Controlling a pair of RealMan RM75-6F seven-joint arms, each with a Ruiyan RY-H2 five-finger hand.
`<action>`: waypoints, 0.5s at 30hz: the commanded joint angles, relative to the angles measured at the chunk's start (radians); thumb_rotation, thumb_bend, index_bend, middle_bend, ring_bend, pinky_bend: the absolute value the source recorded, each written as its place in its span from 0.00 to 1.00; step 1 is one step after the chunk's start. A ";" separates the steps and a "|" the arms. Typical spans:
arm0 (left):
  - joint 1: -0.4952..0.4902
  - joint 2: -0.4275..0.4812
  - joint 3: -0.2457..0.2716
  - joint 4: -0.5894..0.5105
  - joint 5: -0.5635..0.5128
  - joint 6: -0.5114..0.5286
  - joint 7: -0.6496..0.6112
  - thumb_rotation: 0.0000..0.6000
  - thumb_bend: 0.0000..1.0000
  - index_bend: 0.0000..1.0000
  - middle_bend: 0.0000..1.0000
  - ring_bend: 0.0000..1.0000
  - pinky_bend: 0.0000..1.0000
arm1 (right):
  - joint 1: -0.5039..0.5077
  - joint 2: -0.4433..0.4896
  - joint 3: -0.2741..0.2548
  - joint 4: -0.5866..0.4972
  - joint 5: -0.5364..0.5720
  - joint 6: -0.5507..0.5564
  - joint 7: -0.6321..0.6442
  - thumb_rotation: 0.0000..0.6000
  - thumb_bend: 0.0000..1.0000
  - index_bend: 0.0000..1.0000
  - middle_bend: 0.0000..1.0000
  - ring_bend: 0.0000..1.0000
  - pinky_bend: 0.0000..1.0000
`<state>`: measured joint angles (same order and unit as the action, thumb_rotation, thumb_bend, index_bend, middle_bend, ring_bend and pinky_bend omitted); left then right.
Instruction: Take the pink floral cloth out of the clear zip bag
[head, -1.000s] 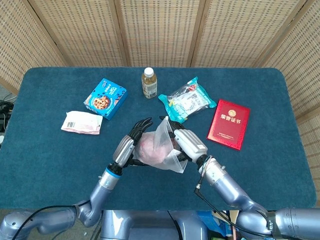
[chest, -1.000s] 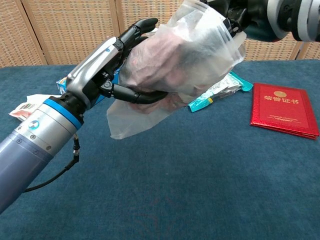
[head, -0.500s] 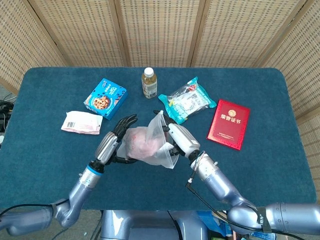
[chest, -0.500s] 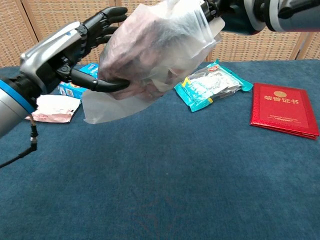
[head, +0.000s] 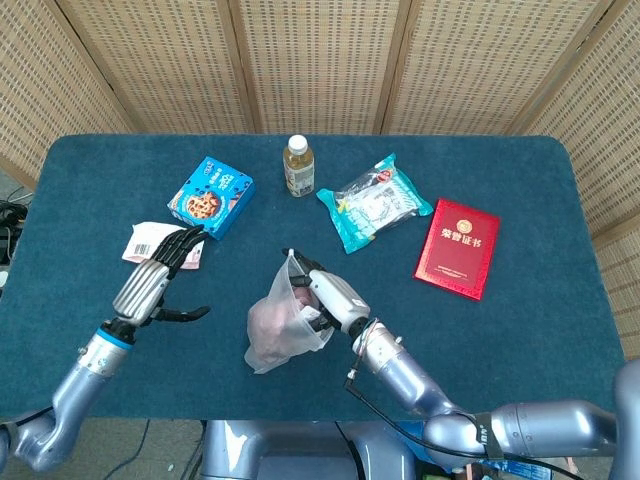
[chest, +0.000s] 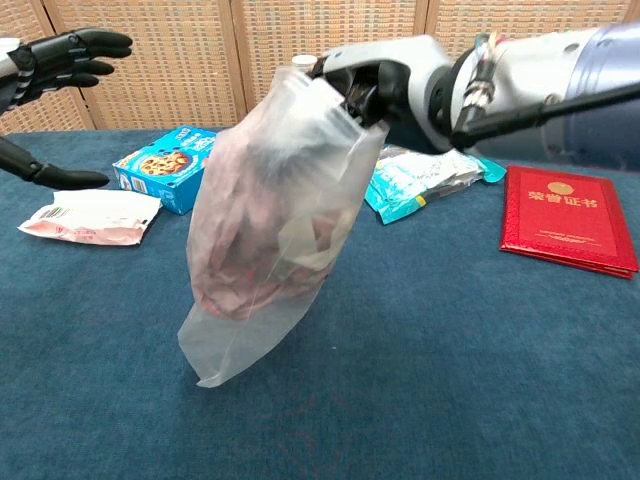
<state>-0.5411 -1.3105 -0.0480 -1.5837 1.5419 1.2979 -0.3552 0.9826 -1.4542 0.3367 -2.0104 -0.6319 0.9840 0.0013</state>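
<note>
bag: The clear zip bag (chest: 268, 240) hangs in the air above the blue table (head: 520, 330). Its top is up and its bottom corner points down.
cloth: The pink floral cloth (chest: 250, 225) is inside the bag, bunched up in the middle and lower part. None of it is out yet.
right hand: The right hand (chest: 385, 85) pinches the top edge of the bag and holds all of it up.
left hand: The left hand (head: 158, 282) is well off to the left of the bag. Its fingers are spread and it holds nothing.
other things: Past the bag on the table lie a blue cookie box (head: 211, 195), a white packet (head: 158, 240), a drink bottle (head: 297, 166), a teal snack pack (head: 374, 202) and a red booklet (head: 458, 247).
step: I think the next job is to carry the bag left with the right hand and lower it to the table.
do it well: Keep the bag's top steady and the mouth facing the left hand. Once the bag is down, go in from above and grab a big bunch of cloth, not the thin plastic.
watch out: If the mouth is pinched flat, the fingers may just push the bag away.
</note>
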 joint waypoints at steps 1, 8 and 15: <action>0.014 0.010 0.011 0.007 0.010 0.003 -0.015 1.00 0.20 0.00 0.00 0.00 0.00 | 0.017 -0.069 -0.029 0.059 0.014 -0.024 -0.004 1.00 0.91 0.89 0.00 0.00 0.00; 0.032 0.019 0.014 0.027 0.028 0.020 -0.033 1.00 0.20 0.00 0.00 0.00 0.00 | 0.028 -0.160 -0.005 0.120 0.022 -0.060 0.033 1.00 0.91 0.89 0.00 0.00 0.00; 0.041 0.010 0.010 0.052 0.026 0.018 -0.012 1.00 0.20 0.00 0.00 0.00 0.00 | 0.023 -0.194 0.044 0.154 0.020 -0.038 0.062 1.00 0.91 0.89 0.00 0.00 0.00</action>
<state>-0.5012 -1.2990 -0.0375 -1.5340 1.5682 1.3171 -0.3690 1.0090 -1.6411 0.3746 -1.8634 -0.6137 0.9403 0.0538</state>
